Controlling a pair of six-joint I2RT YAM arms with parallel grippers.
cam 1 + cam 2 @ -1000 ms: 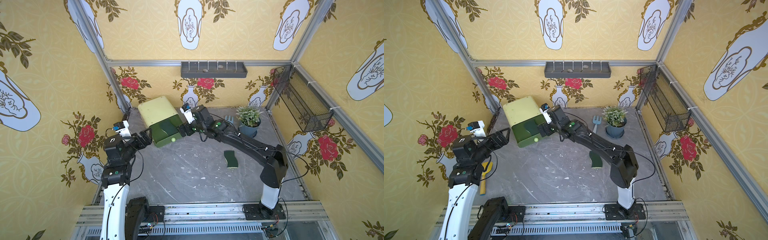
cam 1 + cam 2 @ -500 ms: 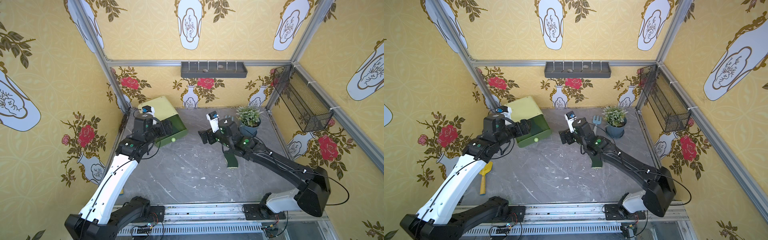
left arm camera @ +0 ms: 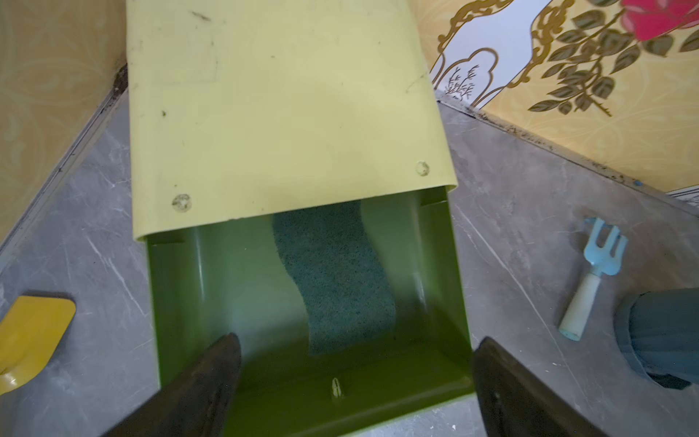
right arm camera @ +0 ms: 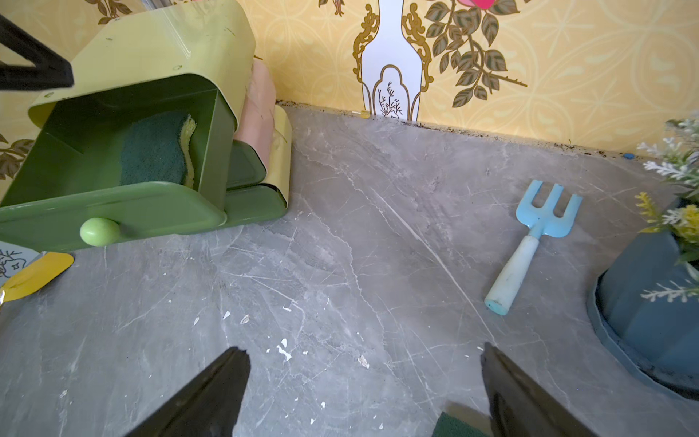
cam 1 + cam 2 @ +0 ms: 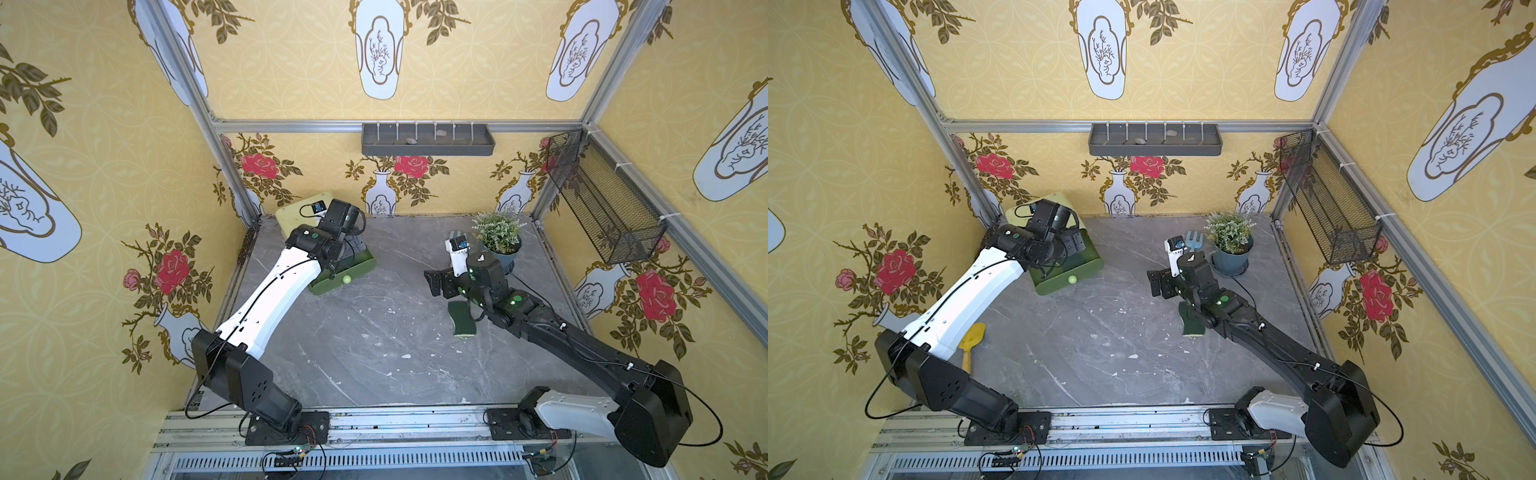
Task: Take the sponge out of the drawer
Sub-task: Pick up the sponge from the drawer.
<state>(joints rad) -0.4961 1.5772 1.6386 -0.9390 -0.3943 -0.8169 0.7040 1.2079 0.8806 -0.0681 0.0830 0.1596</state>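
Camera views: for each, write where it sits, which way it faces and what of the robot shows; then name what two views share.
Both top views: high at the front, looking down on the table; the left arm and right arm show.
Left wrist: on the left arm, above the open drawer, looking down at the sponge inside; the open left pincer shows.
Right wrist: on the right arm, facing the back wall across the table; the open right pincer shows.
Shared: both wrist views show drawer, sponge, blue fork and yellow scoop.
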